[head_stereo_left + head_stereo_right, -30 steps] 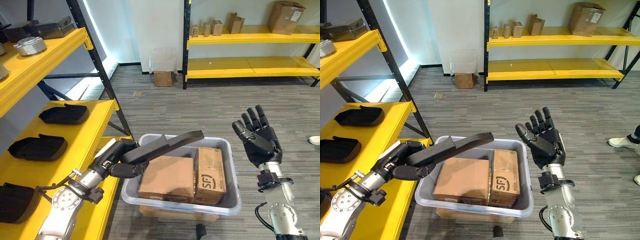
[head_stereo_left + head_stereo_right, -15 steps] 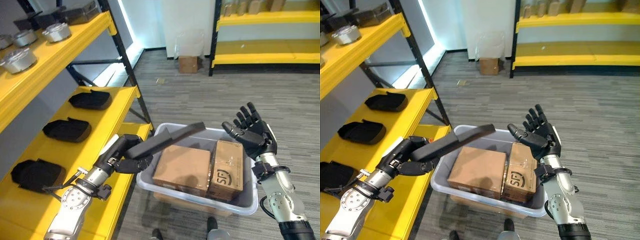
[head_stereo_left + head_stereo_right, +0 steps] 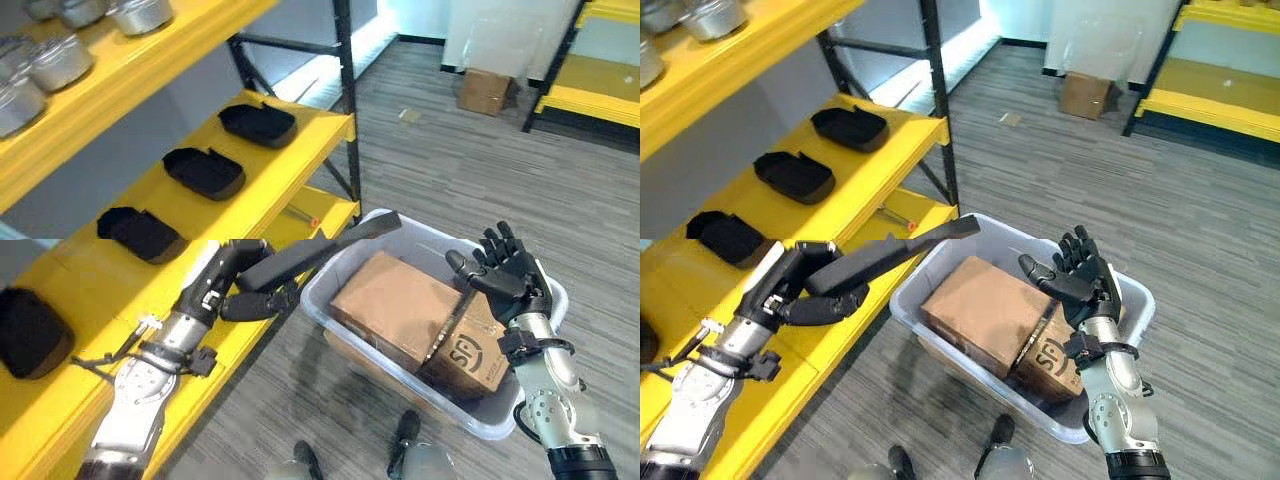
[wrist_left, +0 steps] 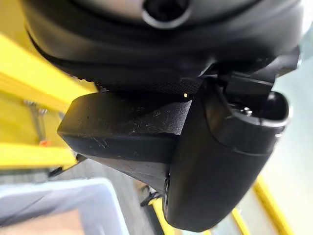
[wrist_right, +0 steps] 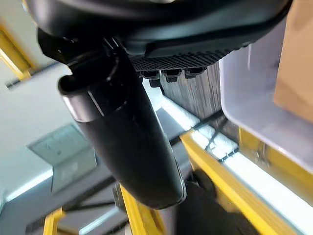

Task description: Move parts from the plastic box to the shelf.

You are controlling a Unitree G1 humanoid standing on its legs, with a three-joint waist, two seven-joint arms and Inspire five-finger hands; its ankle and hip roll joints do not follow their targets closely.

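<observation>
a long black part (image 3: 320,251) is clasped by the left hand (image 3: 232,285) at 9 o'clock of the plastic box (image 3: 520,415); its held end is hidden. the right hand (image 3: 505,278) is splayed, released.

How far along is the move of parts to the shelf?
Several black parts already lie on the yellow shelf. The left hand holds a long black part between plastic box and shelf. The right hand is open. Cardboard boxes remain inside.

Dark logo print on cardboard box (image 3: 482,347)

Matt black part (image 3: 310,255), translucent plastic box (image 3: 520,415), brown cardboard cartons (image 3: 400,310).
</observation>
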